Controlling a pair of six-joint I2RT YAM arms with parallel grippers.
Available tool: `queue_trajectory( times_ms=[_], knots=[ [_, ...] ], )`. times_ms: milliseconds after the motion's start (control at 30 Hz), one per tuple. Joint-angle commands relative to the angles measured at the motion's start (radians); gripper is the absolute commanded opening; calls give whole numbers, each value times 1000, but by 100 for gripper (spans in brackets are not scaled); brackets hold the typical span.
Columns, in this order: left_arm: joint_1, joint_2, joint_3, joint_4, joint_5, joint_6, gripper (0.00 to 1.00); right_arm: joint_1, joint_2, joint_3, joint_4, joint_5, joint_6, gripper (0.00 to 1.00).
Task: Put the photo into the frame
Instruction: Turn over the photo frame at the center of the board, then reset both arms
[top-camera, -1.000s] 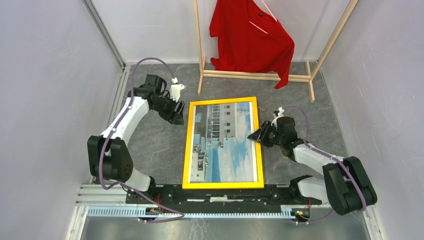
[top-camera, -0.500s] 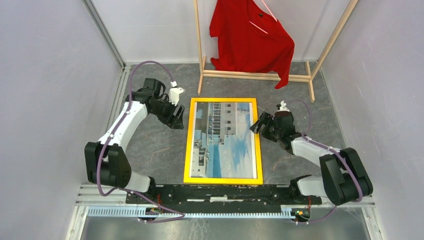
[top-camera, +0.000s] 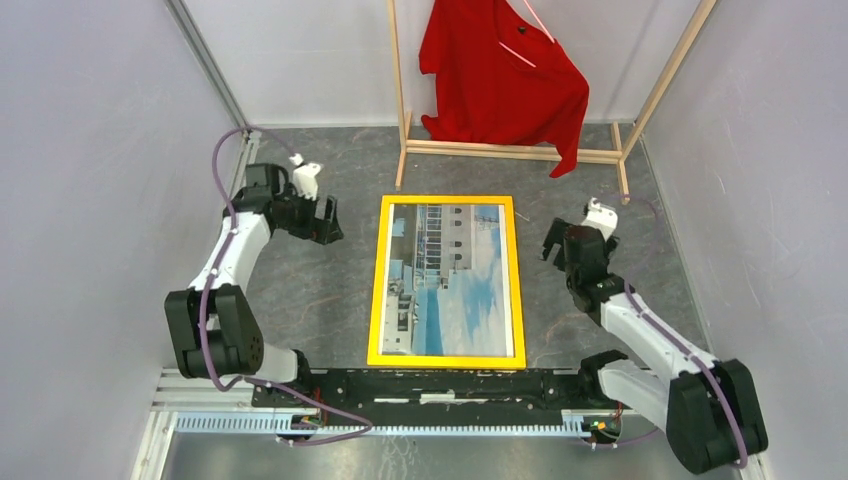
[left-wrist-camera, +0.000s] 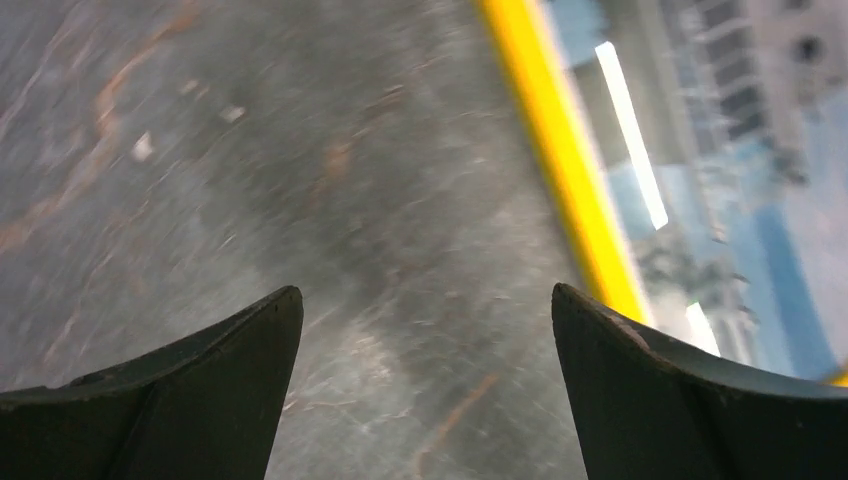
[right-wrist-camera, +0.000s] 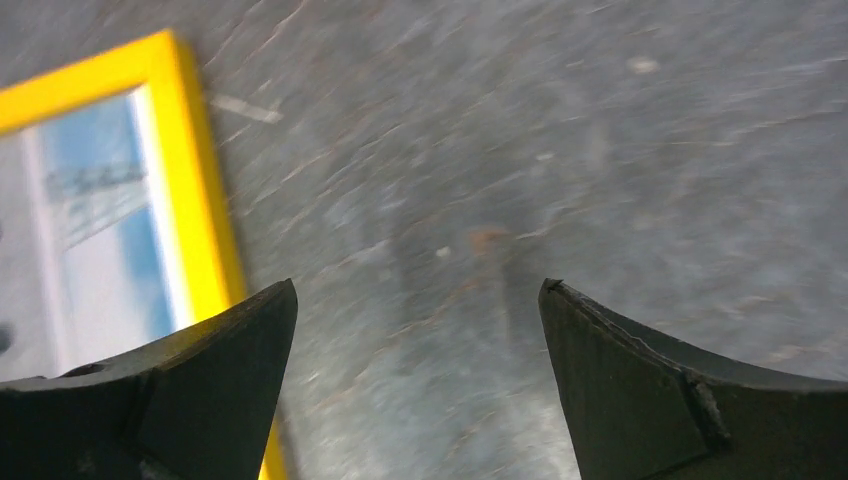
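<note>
While the frame (top-camera: 445, 201) lies between them, left gripper (top-camera: 329, 221) and right gripper (top-camera: 551, 246) gape empty.

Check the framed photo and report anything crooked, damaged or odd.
Nothing stands out. The photo sits squarely inside the frame, flat on the table. Left gripper and right gripper are open, clear of it. Only the red shirt hangs lopsided on its rack.

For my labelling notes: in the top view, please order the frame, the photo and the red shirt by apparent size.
1. frame
2. photo and red shirt: about alike, and the shirt runs past the top edge, so unranked.
</note>
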Motion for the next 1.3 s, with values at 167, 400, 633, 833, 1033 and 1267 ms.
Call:
queue_trajectory(
  times_ms=[167, 400, 633, 833, 1033, 1267],
  knots=[
    [74, -59, -400, 779, -184, -310, 100, -3, -8, -243, 442, 614, -156, 98],
    [75, -98, -688, 1276, -242, -378, 100, -14, 58, -331, 729, 678, -335, 98],
    [74, -78, -814, 1597, -304, -426, 100, -27, 118, -515, 1181, 620, -506, 98],
    [70, -5, -941, 1950, -264, -455, 100, -59, 239, -578, 1457, 478, -599, 98],
    [-14, 100, -933, 2021, -265, -345, 100, -64, 363, -636, 1712, 169, -740, 98],
    [-15, 96, -909, 1967, -289, -352, 100, -141, 320, -559, 1480, 81, -660, 98]
  ],
)
